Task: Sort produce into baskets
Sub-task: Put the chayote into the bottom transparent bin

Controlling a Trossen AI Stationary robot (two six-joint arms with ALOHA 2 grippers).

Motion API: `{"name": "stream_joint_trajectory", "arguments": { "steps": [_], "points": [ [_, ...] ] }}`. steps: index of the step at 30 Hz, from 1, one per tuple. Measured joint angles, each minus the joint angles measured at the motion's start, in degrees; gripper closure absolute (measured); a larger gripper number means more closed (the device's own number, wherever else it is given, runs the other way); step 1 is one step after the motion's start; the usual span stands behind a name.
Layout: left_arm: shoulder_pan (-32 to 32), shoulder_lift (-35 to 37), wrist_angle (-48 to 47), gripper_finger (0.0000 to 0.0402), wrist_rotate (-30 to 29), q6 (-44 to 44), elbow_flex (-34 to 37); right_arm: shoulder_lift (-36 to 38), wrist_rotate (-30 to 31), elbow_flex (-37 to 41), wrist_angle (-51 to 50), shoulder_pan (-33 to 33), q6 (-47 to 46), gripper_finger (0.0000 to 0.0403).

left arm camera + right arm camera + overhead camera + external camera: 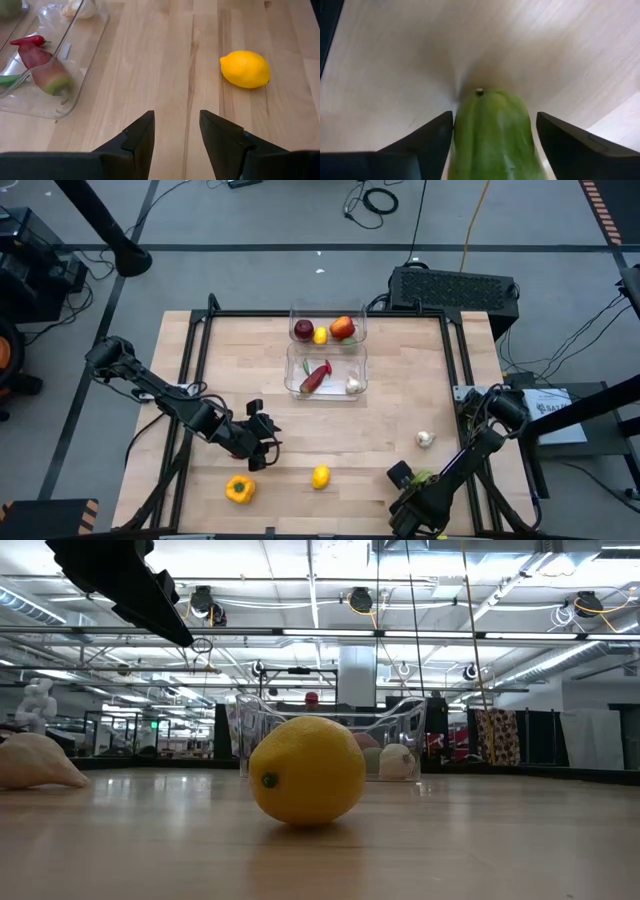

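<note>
Right end effector [492, 132] at the tabletop's [400, 410] near edge, fingers spread with green pepper [495, 135] between them, contact unclear. Left end effector [176, 132] open, empty; lemon [245, 69] lies just ahead, apart.

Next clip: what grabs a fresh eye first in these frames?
The lemon fills the low view, lying loose on the table's near part, ahead of the open left gripper. At the near right corner, the right gripper has a green pepper between its fingers. At the table's far edge, centre, two clear baskets already hold produce.
</note>
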State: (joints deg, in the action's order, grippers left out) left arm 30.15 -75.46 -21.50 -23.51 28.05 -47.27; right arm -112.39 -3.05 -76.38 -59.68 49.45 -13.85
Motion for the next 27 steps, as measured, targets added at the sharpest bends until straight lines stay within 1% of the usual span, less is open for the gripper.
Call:
{"name": "stream_joint_trajectory", "arguments": {
  "steps": [8,12,21,27],
  "points": [
    [0.00,0.00,0.02,0.0237,-0.03,0.09,0.00,0.03,0.02,0.00,0.13,0.00,-0.22,0.0179],
    [0.00,0.00,0.02,0.0237,-0.04,0.13,0.00,0.10,0.04,0.00,0.18,0.00,-0.35,0.0197],
    [0.00,0.00,0.04,0.0237,-0.40,0.11,0.00,0.10,0.11,-0.02,0.27,-0.69,-3.31,0.0196],
    [-0.02,0.00,0.04,0.0237,-1.03,-0.46,0.00,0.47,0.59,-1.19,-0.91,-3.07,-4.41,0.0195]
  ]
}}
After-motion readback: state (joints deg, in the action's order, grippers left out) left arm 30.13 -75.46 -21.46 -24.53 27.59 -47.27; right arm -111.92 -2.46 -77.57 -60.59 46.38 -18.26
